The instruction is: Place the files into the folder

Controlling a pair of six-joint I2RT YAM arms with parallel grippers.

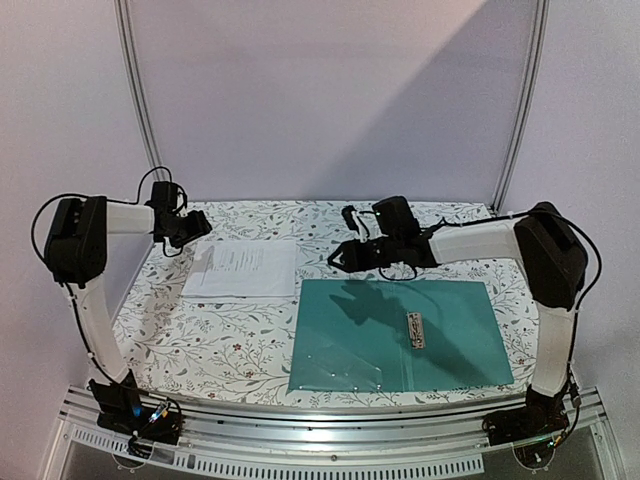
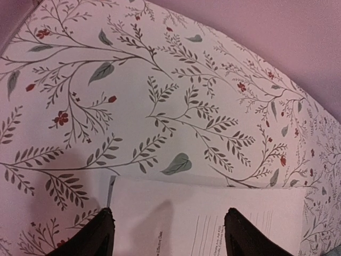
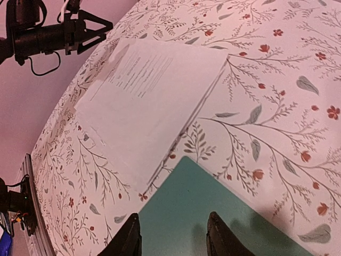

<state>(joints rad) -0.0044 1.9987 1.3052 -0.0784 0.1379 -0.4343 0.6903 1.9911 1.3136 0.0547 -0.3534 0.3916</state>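
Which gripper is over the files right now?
The left gripper, open above the files' far-left corner. The right gripper hangs over the folder's far-left corner instead.

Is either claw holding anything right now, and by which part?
Nothing is held. The left gripper hangs open over the files; the right gripper is closing over the folder's corner.

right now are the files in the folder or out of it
Out. The files lie flat on the patterned table beside the folder, whose teal surface holds only its metal clip.
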